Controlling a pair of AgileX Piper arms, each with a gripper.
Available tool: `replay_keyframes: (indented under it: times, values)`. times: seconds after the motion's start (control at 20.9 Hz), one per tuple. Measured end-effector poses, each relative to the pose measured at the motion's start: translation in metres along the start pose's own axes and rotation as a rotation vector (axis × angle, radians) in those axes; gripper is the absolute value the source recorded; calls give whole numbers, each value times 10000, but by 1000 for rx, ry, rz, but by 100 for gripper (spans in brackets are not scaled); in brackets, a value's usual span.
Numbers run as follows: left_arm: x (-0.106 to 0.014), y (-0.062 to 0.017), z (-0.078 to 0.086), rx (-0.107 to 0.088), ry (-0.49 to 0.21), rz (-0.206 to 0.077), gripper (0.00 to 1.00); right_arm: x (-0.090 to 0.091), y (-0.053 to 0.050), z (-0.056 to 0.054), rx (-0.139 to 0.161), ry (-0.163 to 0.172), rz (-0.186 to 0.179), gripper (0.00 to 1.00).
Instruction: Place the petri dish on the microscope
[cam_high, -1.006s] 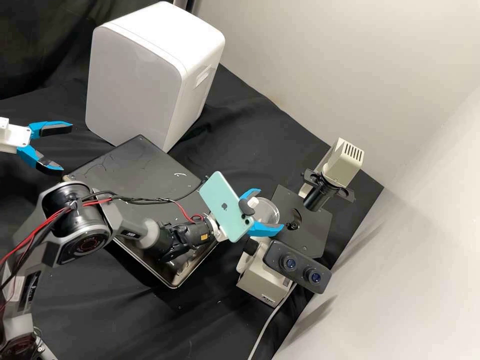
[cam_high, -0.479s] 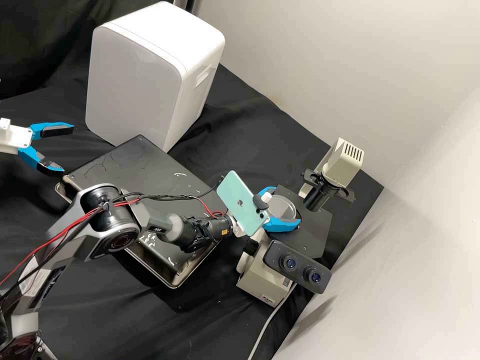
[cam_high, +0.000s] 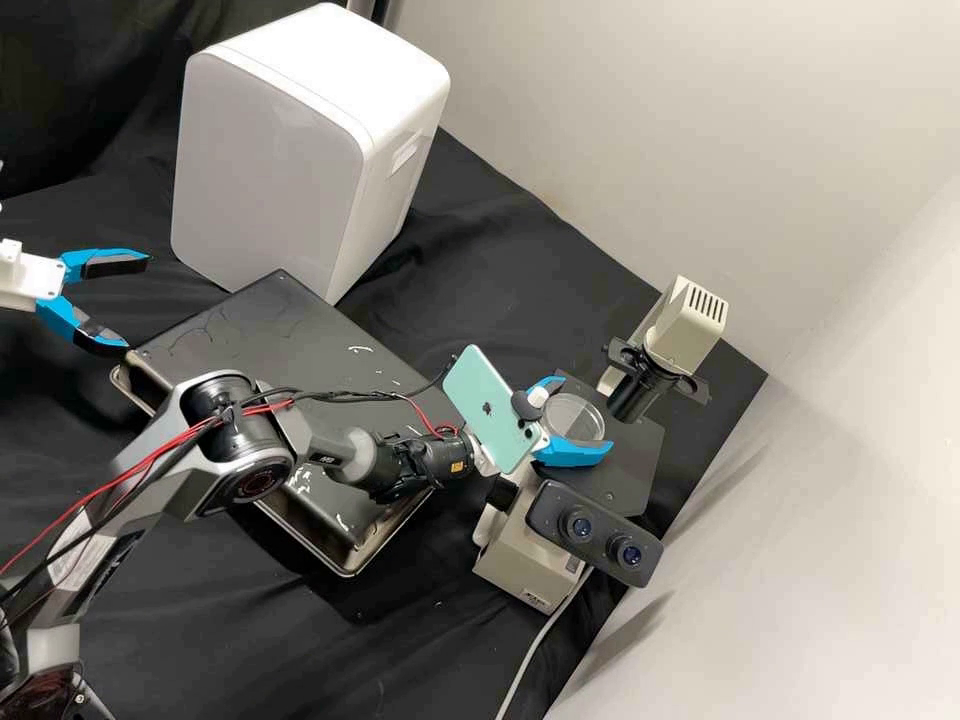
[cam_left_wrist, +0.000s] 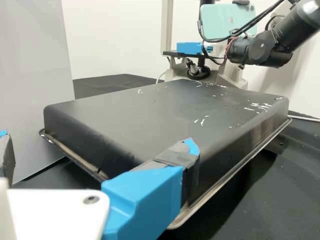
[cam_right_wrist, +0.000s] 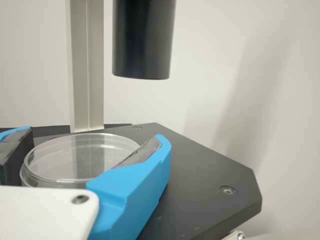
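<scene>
Right wrist view, petri dish (cam_right_wrist: 75, 162) held in right hand (cam_right_wrist: 87, 141), over microscope (cam_right_wrist: 200, 175)

You'll find the clear, round, shallow plastic petri dish (cam_high: 573, 411) level and open side up, clasped at its rim between the two blue fingers of the right gripper (cam_high: 583, 418). It sits low over the flat black stage of the beige-bodied microscope (cam_high: 628, 458); whether its base touches the plate can't be told. The microscope stands upright on the black bench, its black eyepieces on the near side and its dark condenser tube (cam_right_wrist: 143, 37) hanging just beyond the dish.
</scene>
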Motion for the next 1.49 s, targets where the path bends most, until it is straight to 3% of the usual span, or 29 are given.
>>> replay_keyframes:
  times: [0.34,0.58,0.62,0.91,1.49]
  values:
    - [13,14,-2,2,-1,6,100,25,-19,45,-26,1,12,0]
    - [13,14,-2,2,-1,6,100,76,5,81,-20,-12,33,0]
    - [13,14,-2,2,-1,6,100,76,7,80,-22,-11,35,100]
    - [13,14,-2,2,-1,6,100,75,7,86,-44,-25,40,100]
    - [13,14,-2,2,-1,6,100,76,8,82,-41,-28,44,100]
